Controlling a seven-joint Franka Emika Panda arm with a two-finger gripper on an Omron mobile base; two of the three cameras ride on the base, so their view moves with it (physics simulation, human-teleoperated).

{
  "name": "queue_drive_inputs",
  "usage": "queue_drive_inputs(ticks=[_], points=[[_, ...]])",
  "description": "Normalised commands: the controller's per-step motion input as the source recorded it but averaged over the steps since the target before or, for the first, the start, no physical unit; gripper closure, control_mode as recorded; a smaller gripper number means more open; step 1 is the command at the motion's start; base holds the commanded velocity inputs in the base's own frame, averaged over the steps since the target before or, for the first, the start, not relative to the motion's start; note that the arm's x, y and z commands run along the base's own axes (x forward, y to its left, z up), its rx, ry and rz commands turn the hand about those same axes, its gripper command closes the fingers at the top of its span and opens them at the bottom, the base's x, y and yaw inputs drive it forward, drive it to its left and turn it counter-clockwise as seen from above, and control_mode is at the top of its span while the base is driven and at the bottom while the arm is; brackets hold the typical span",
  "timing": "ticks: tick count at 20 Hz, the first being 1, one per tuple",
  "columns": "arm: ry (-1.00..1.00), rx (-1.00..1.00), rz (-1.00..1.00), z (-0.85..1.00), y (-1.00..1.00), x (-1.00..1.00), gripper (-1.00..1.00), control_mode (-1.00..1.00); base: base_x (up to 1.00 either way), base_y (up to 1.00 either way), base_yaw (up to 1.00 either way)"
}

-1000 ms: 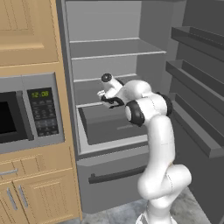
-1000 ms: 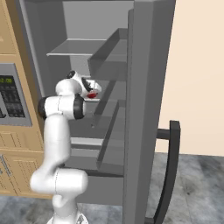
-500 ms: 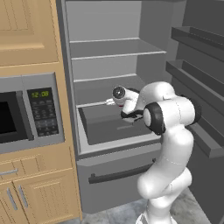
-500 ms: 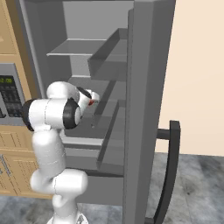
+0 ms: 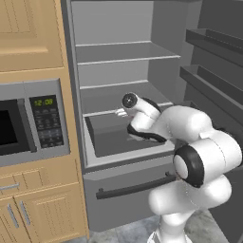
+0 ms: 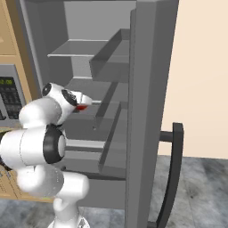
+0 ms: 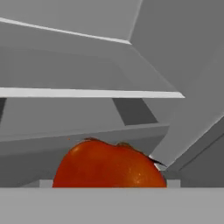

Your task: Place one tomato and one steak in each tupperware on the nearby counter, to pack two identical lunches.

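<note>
We see the gripper (image 6: 83, 103) clasping a tomato (image 7: 109, 164) (red-orange, glossy), inside the open fridge (image 5: 123, 61), above its drawer (image 5: 126, 147).

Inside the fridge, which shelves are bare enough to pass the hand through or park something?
The two upper shelves look bare, bordered by the back wall and the side walls. The door bins look bare too. It is tight at drawer level: the arm reaches in there, with a tomato right at the gripper.

You see a glossy, smooth red-orange tomato (image 7: 109, 164). The fridge (image 5: 123, 71) shows matt grey walls and shelves. The cabinet (image 5: 28, 33) beside it is light wood with a visible grain.
</note>
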Motion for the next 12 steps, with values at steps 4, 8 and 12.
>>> queue_drive_inputs(ticks=[4, 8, 12], points=[[0.24, 0.0, -0.13, 1.0, 0.0, -0.88, 1.0, -1.0, 0.0, 0.0, 0.0], [0.24, 0.0, -0.05, 0.65, 0.0, -1.0, 1.0, -1.0, 0.0, 0.0, 0.0], [0.18, 0.0, 0.0, 0.02, -0.01, -1.0, 1.0, -1.0, 0.0, 0.0, 0.0]])
